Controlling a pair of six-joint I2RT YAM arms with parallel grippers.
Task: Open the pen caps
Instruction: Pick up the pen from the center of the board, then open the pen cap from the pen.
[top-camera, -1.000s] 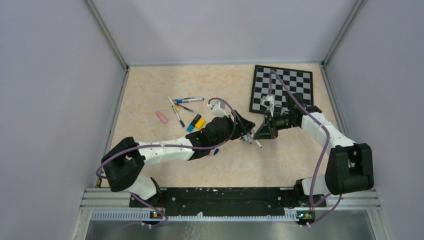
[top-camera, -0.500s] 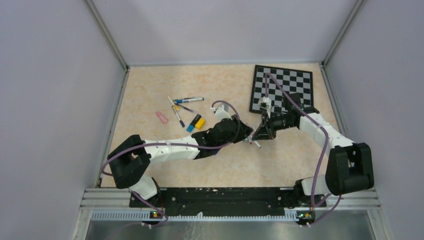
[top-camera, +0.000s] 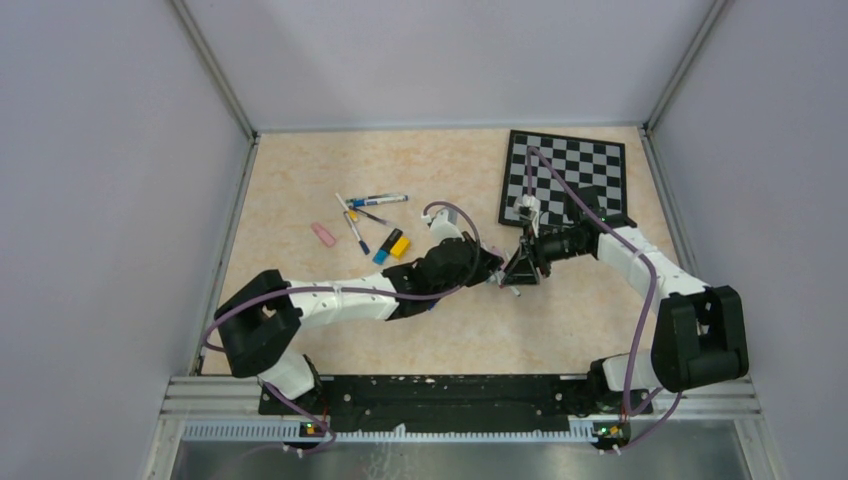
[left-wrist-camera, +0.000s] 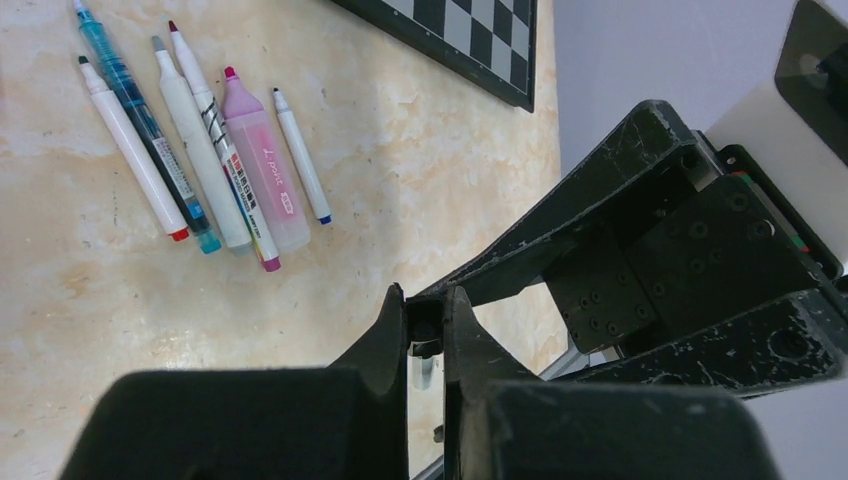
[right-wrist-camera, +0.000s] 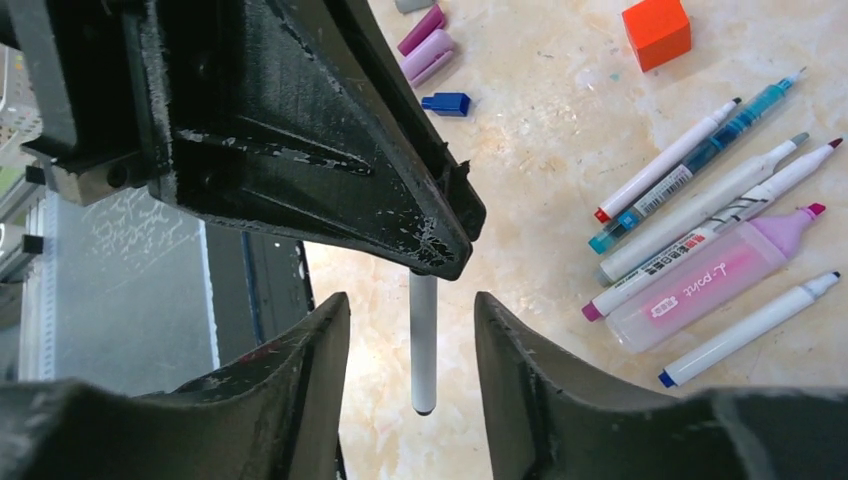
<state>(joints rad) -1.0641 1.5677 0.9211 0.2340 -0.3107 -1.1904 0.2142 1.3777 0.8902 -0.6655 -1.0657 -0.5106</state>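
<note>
Pinching slim white pen (right-wrist-camera: 423, 340), scuffed black left jaws, marbled tabletop (right-wrist-camera: 560, 130)

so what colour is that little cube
The small cube is orange-red; the right wrist view shows it best.

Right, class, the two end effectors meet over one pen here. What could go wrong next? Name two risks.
The white pen hangs from just the tip of the left end effector, while the right end effector stands open around it, so the pen could swivel or drop. The two end effectors also sit tip to tip, so the right one might strike the left when it closes.
</note>
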